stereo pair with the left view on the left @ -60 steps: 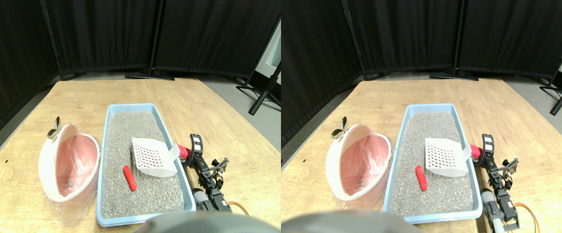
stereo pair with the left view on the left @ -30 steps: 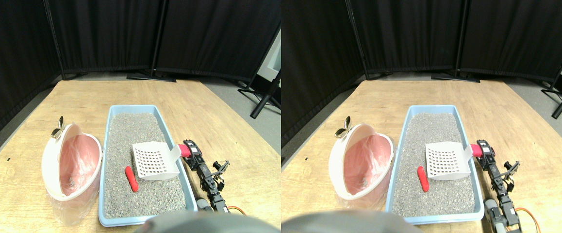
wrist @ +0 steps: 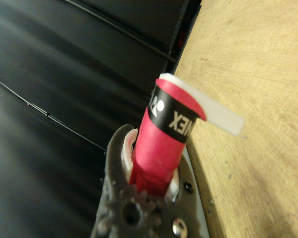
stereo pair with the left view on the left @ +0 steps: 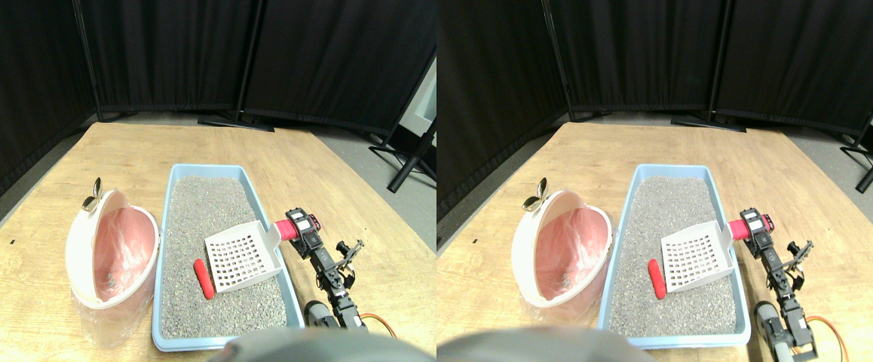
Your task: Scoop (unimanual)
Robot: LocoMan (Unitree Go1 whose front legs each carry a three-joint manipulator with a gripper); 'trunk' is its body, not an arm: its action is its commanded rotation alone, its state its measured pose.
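— Stereo pair?
— Blue litter tray (stereo pair with the left view on the left: pixel 177 175) full of grey litter (stereo pair with the left view on the left: pixel 210 219) on the wooden surface (stereo pair with the left view on the left: pixel 44 219). White slotted scoop (stereo pair with the left view on the left: pixel 242 256) tilted in the tray, blade on the litter, edge touching the red oblong piece (stereo pair with the left view on the left: pixel 202 278). Right claw (stereo pair with the left view on the left: pixel 302 230) clamped on the red wrapped handle (stereo pair with the left view on the left: pixel 286 229) just outside the tray's right wall. Pink-lined white bin (stereo pair with the left view on the left: pixel 108 253) beside the tray's left wall.
— Wrist?
— Red wrapped handle (wrist: pixel 161 144) gripped between the jaws of the claw (wrist: pixel 149 198). Wooden surface (wrist: pixel 253 74) alongside, black curtain (wrist: pixel 64 74) behind.
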